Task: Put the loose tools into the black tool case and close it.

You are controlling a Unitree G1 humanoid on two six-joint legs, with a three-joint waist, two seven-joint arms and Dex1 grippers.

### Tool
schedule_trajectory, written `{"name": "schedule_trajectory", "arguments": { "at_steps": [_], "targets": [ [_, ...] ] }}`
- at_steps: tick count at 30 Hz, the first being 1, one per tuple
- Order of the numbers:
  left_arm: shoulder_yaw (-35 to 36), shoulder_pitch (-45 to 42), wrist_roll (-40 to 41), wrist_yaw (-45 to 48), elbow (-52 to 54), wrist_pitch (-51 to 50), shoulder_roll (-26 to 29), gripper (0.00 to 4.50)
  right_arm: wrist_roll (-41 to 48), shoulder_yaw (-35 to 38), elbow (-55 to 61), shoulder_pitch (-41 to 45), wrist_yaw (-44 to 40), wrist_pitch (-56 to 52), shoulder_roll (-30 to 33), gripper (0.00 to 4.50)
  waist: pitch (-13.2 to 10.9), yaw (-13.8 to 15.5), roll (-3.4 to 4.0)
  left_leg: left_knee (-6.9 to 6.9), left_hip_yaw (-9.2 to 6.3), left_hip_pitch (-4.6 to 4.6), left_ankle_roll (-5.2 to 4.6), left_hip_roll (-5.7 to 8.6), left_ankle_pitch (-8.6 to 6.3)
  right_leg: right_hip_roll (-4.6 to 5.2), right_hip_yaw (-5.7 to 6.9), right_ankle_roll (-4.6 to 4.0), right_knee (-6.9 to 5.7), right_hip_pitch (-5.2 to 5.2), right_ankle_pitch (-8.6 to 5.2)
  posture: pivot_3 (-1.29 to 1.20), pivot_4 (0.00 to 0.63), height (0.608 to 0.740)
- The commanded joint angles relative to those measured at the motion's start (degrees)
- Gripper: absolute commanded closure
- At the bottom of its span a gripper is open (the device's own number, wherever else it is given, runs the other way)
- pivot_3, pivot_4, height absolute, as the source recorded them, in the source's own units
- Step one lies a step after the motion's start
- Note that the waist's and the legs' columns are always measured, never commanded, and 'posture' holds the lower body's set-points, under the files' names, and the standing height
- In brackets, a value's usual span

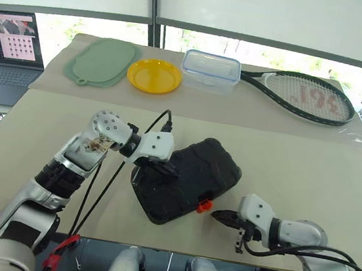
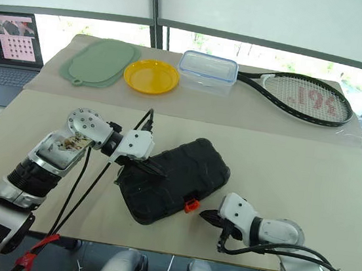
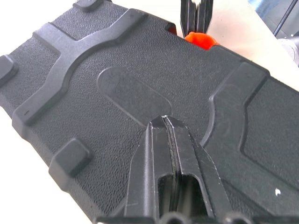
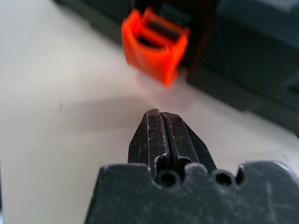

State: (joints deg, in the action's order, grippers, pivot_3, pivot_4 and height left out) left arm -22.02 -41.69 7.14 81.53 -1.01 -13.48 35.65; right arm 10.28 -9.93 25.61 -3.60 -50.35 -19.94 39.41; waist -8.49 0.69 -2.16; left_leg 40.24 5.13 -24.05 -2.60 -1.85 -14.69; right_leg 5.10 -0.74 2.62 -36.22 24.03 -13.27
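- The black tool case (image 1: 185, 179) lay closed on the beige bench (image 1: 296, 169), a little below the centre of the left eye view, set at a slant with its textured outer shell facing up.
- Its small orange latch (image 1: 204, 205) stuck out from the case's lower right edge, hanging loose rather than lying flat against the shell.
- The left claw (image 1: 169, 169) was clenched with nothing between its fingers; its tips rested on the lid near the case's middle, and the left wrist view showed them pressed together against the pebbled plastic (image 3: 140, 93).
- The right claw (image 1: 219, 215) was likewise clenched and empty, low at the lower right of the frame, pointing towards the latch and just beside it but apart from it.
- In the right wrist view the latch (image 4: 154, 44) sat just ahead of the closed fingertips (image 4: 161, 126), with bare bench between them.
- Along the far side of the bench, across the top of the frame, lay a green silicone mat (image 1: 103, 62), a yellow plate (image 1: 154, 76), a clear blue-rimmed plastic box (image 1: 210, 70) and a tennis racket (image 1: 305, 96), all well apart from the case.
- An open laptop (image 1: 9, 41) stood at the upper left edge, off the bench.
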Motion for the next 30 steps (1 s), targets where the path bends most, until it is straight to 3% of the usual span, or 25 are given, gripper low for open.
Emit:
{"name": "schedule_trajectory", "arguments": {
  "at_steps": [1, 15, 30],
  "targets": [
    [-0.81, 0.52, -0.61, 0.03, -0.72, 0.73, -0.35, 4.49, 0.36, -0.99, 2.55, -0.12, 1.45, 0.47, -1.63, 4.5, 0.0, 0.0, 0.0, 0.0, 0.0, 0.0, 0.0, 0.01, 0.0, 0.0, 0.0, 0.0, 0.0, 0.0, 0.0, 0.0, 0.15, 0.738],
    [-1.08, 0.4, -1.24, -0.18, -2.05, 2.23, -1.52, 4.49, 6.25, 5.36, 6.67, 0.1, 4.17, 0.88, -5.26, 4.5, 0.0, -0.29, 0.0, 0.0, 0.0, -0.01, 0.0, -0.01, 0.0, -0.02, -0.01, -0.01, -0.06, 0.05, 0.0, 0.0, 0.15, 0.738],
    [-1.16, 0.05, -1.73, -1.03, -4.25, 3.8, -2.1, 4.49, 7.13, 5.91, 8.71, -1.94, 2.6, -0.24, -1.63, 4.5, 0.0, -0.04, 0.01, 0.02, 0.0, 0.0, 0.0, 0.0, 0.0, -0.01, -0.01, -0.01, -0.05, 0.01, 0.01, 0.0, 0.15, 0.738]
  ]
}}
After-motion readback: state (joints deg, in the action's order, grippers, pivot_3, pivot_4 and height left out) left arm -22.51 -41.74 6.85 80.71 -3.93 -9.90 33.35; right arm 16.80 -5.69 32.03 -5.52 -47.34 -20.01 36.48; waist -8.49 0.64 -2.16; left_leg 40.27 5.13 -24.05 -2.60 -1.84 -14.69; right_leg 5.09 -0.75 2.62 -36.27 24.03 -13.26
